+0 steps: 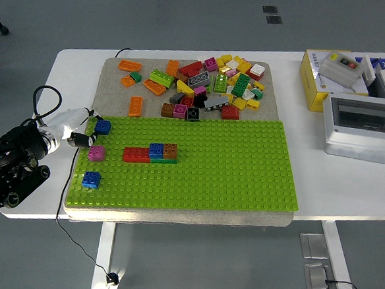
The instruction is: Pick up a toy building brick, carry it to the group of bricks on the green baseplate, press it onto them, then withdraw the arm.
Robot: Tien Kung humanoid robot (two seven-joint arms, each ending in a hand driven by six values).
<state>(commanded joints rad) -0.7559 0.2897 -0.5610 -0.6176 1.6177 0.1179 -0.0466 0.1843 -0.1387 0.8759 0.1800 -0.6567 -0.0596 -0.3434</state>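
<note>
The green baseplate (230, 167) covers the front of the mat. On its left half stands a group of joined bricks (152, 153): red, blue and brown on top of a green one. A blue brick (102, 126) sits at the plate's far left corner, a pink brick (96, 152) lies below it, and another blue brick (91, 179) lies nearer the front. My left hand (82, 129) is at the plate's left edge, just left of the corner blue brick, with its fingertips on either side of that brick. No right arm shows.
A pile of loose bricks (213, 86) lies on the grey mat behind the plate, with orange bricks (135, 87) to its left. At the right stand a yellow box (315, 87) and a grey enclosure (365, 127). A black cable (43, 101) loops by my left arm.
</note>
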